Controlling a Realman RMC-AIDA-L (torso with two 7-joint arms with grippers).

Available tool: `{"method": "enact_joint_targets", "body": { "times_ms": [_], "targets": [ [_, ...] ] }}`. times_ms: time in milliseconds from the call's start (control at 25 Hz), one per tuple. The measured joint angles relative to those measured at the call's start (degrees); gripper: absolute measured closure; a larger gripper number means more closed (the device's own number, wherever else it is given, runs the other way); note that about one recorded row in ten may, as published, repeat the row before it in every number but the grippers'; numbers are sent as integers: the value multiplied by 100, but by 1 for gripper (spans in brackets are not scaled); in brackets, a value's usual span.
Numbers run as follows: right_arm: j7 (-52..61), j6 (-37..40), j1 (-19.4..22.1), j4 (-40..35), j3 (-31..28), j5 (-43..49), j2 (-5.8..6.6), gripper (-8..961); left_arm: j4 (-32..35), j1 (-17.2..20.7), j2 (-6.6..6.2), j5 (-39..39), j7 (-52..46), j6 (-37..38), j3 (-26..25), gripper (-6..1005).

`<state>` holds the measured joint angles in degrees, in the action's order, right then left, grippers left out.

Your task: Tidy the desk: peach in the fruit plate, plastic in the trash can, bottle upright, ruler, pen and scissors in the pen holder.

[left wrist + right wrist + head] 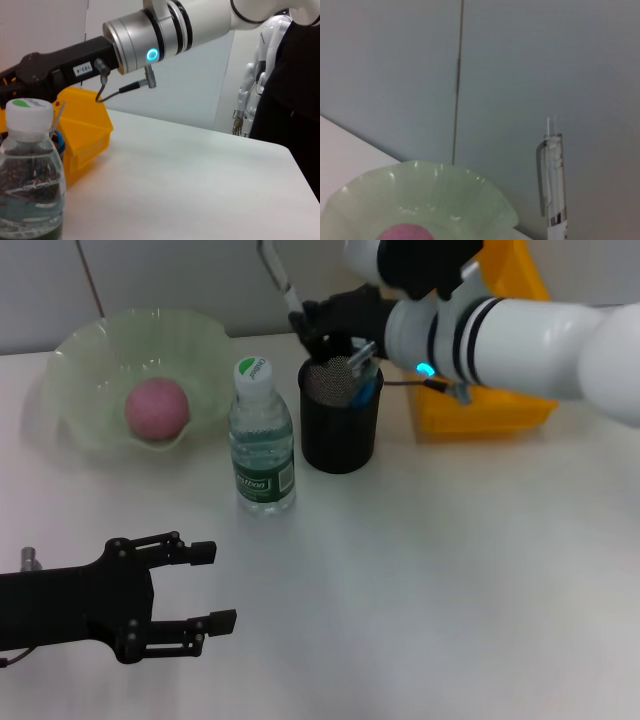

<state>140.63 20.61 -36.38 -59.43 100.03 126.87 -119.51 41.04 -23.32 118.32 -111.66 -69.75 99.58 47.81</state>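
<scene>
Above the black mesh pen holder [341, 416], at the upper middle of the head view, a clear-barrelled pen [279, 275] with a metal clip stands nearly upright, its lower end gripped in the right claw [312, 322], which is clenched on it. The right wrist view shows the same pen [552, 180] see-through, with a silver band low on the barrel, against a grey wall. The holder already carries a silvery tool and something blue. Just left of it a plastic water bottle [261, 437] stands upright on the white table [450, 570], with a white cap marked green and a green label; the left wrist view shows it [30, 172] close up at lower left. Farther left, a pale green scalloped fruit plate [95, 360] holds a pink peach [157, 408]. Behind the right arm, at upper right, sits a yellow bin [500, 390]. At the lower left of the head view the left claw [205, 586] hovers over bare table, its black fingers spread apart and holding nothing.
</scene>
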Motion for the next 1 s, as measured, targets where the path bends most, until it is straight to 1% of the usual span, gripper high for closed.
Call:
{"method": "enact_joint_targets", "body": {
  "times_ms": [80,200,360,400,600,800,1000],
  "targets": [
    [6,-80,12,78,107,-296,-5,779,0,0,0,0,2,2,0,191],
    [8,-80,71,99,110,-413,-6,775,0,9,-2,-5,4,9,0,191],
    [13,-39,161,83,85,-458,-5,770,1,5,-9,-6,5,18,0,191],
    [17,-30,249,41,64,-460,-1,769,8,3,-12,-6,5,22,0,191],
    [115,-30,418,-65,42,-472,8,762,27,2,-12,-4,6,30,-8,191],
    [153,-33,462,-134,-27,-477,14,532,43,2,-16,7,6,35,-25,191],
    [153,-40,513,-283,-29,-480,15,457,45,2,-19,19,5,36,-27,191]
  ]
}}
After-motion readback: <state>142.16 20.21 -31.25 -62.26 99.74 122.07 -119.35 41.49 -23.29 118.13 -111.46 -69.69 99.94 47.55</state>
